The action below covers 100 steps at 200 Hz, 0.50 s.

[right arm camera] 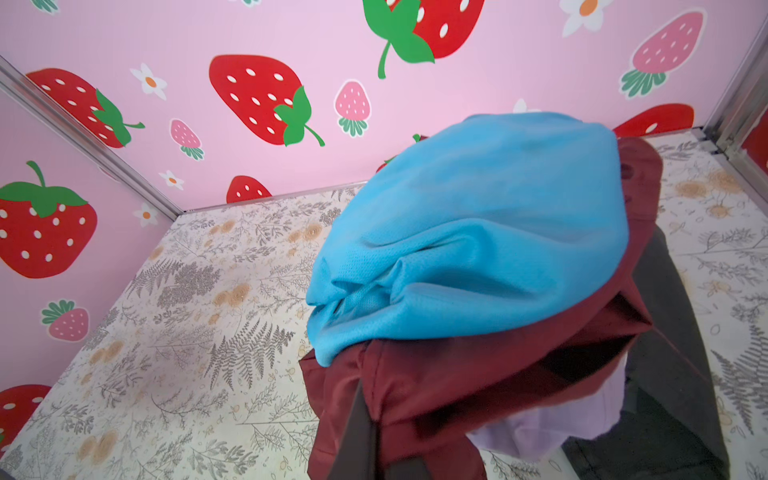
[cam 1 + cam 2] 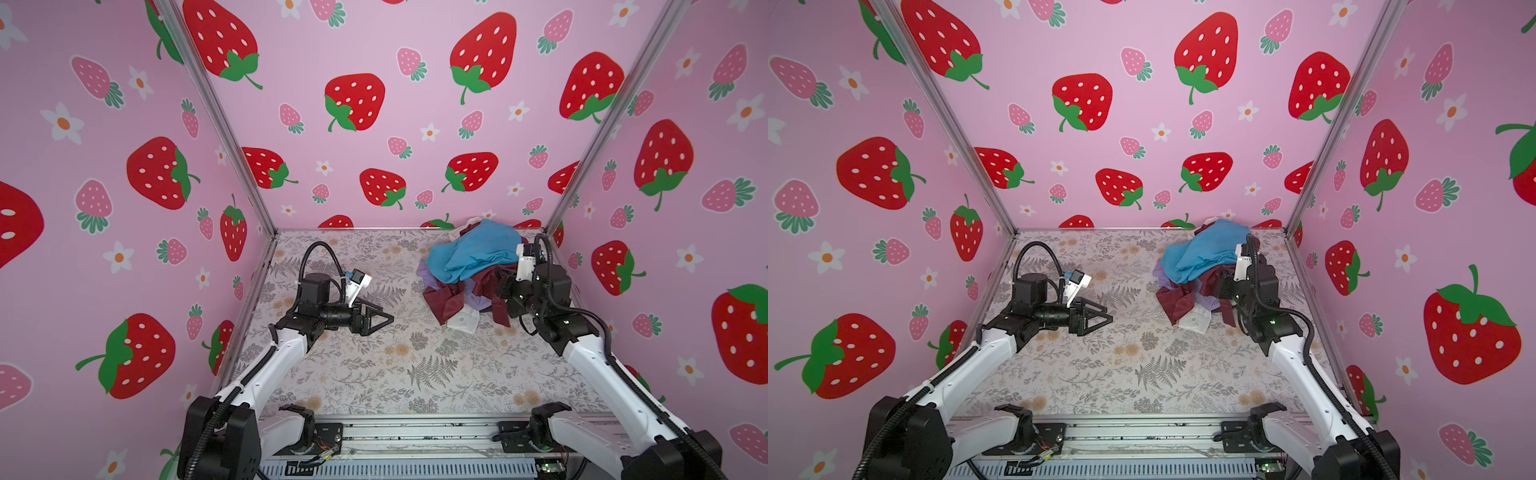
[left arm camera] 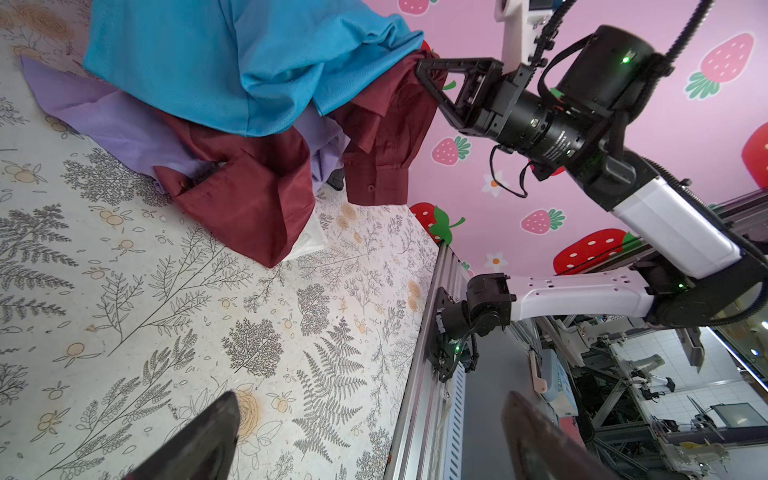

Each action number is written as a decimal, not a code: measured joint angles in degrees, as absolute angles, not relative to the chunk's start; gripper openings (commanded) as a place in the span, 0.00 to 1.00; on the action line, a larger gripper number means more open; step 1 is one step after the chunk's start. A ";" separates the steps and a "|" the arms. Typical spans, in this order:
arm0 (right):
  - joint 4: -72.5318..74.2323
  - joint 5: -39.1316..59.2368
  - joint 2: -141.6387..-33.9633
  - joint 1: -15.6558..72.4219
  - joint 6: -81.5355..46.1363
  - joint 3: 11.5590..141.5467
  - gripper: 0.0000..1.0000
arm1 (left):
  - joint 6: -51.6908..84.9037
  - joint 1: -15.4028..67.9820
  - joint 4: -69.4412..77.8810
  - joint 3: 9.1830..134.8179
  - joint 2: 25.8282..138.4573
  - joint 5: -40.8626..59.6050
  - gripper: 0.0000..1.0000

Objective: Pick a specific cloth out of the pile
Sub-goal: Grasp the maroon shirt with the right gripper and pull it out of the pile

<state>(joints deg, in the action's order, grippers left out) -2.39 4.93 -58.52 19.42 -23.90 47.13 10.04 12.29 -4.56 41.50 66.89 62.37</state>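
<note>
The left gripper hangs over the left half of the table. Its 2 fingers are spread wide with nothing between them, and it is well apart from the clothes. The table has a pale cover printed with grey ferns and tan flowers. The 3 walls around it are pink with red strawberries and white flowers.

Further right, toward the far right corner of the table, sits the pile. A blue cloth lies on top. A lavender cloth pokes out below on the left, a white piece lies at the near edge, and a black garment shows in the right wrist view. The maroon cloth runs under the blue one. A fold of it spills onto the table at the pile's near left, and a buttoned cuff hangs down at the near right.

The right gripper is at the pile's right side, closed tight on a fold of the maroon cloth just below the blue cloth's edge. In the right wrist view the fabric is pinched between its fingers. The dark print on the white camera mount above that gripper is too small to read.
</note>
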 measured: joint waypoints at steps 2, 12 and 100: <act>-2.50 4.89 -58.52 19.42 -23.86 47.33 0.00 | 10.04 12.29 -4.58 41.50 66.87 62.37 0.99; -3.14 4.58 -58.30 19.46 -23.49 48.12 0.00 | 10.04 12.36 -4.58 41.50 66.65 62.33 0.99; -9.69 -2.04 -53.67 19.51 -20.08 55.42 0.00 | 9.23 12.67 -4.99 41.50 65.63 61.95 0.99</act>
<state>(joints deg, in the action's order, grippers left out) -9.69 -2.04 -53.67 19.51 -20.08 55.42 9.23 12.67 -4.99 41.50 65.63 61.95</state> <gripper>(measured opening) 0.045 0.993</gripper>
